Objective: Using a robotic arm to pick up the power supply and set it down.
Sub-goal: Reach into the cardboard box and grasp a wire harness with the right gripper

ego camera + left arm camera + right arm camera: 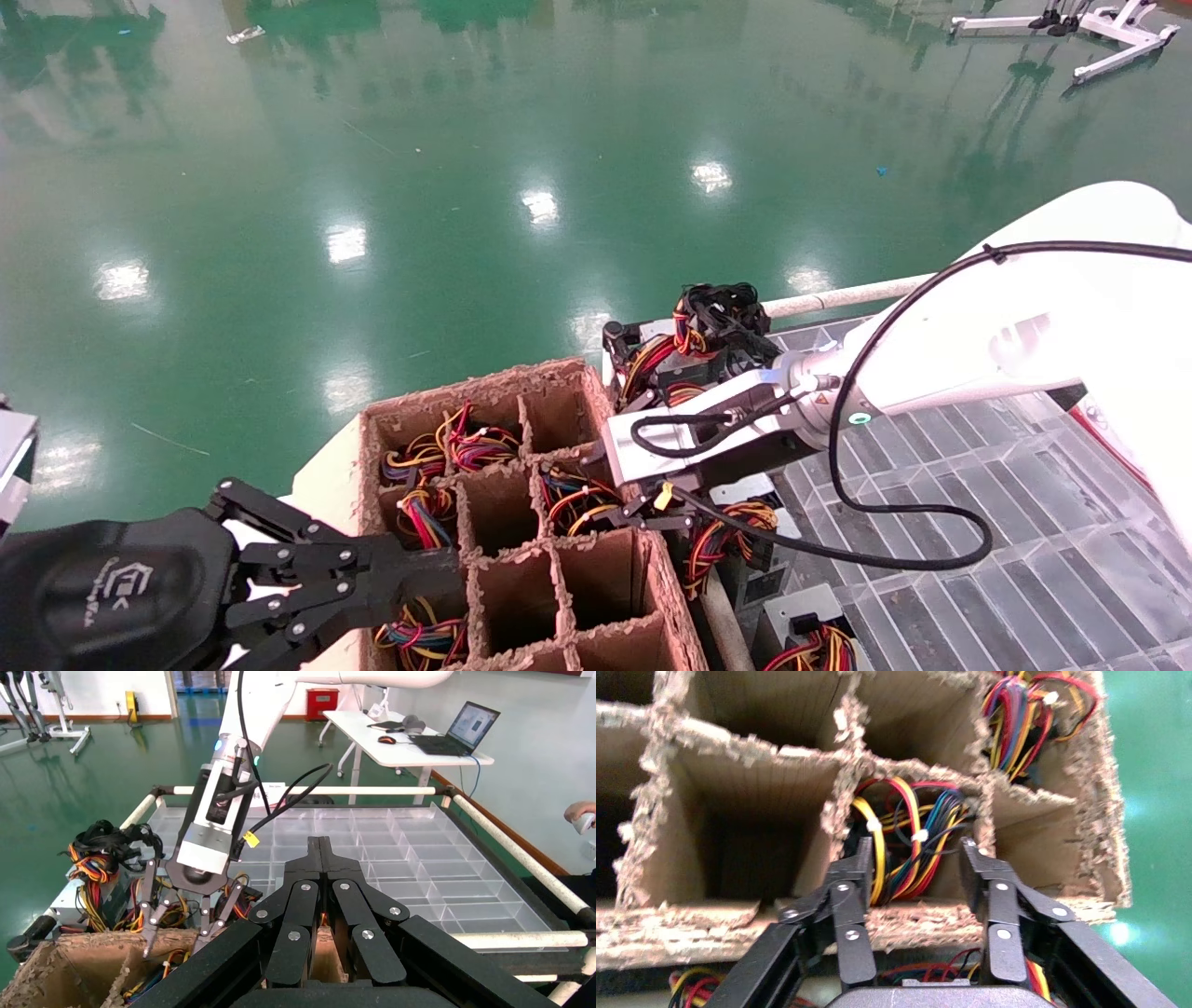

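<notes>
Power supply sits down in a cell of the cardboard divider box, only its red, yellow, black and blue wires showing. Right gripper, fingers spread, straddles that cell from above: the reach-in step of the pick. Next, by judgement, it must descend and close without snagging loose wires. Left gripper, fingers pressed together, rests over the box's left edge

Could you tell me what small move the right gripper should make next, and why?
Probably lower straight into the cell and close. The right gripper hangs open over the carton, its fingers either side of the power supply's wires, not yet gripping. The left gripper rests shut over the carton's left edge.
</notes>
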Robot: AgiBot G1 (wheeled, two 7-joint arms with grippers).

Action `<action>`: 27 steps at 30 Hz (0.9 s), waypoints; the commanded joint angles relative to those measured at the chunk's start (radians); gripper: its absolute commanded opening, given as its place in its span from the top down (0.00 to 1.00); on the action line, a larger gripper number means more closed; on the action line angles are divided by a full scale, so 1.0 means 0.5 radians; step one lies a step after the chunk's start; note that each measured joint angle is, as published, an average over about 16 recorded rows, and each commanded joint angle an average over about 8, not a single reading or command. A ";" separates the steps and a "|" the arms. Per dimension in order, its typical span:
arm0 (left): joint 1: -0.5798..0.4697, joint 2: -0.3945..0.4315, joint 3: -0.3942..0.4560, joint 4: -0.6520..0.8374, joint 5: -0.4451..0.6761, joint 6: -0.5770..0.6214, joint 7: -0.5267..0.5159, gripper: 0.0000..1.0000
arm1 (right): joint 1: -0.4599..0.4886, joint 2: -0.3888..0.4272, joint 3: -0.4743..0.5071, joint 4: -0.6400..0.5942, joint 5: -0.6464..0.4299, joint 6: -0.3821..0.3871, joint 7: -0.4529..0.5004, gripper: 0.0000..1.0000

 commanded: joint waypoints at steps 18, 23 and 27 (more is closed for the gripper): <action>0.000 0.000 0.001 0.000 0.000 0.000 0.000 1.00 | -0.023 -0.009 -0.137 0.117 0.023 0.006 0.173 1.00; 0.000 0.000 0.001 0.000 0.000 0.000 0.000 0.61 | -0.006 -0.004 -0.146 0.109 0.071 -0.028 0.215 1.00; 0.000 0.000 0.001 0.000 -0.001 0.000 0.000 0.11 | 0.014 0.000 -0.146 0.088 0.116 -0.078 0.252 1.00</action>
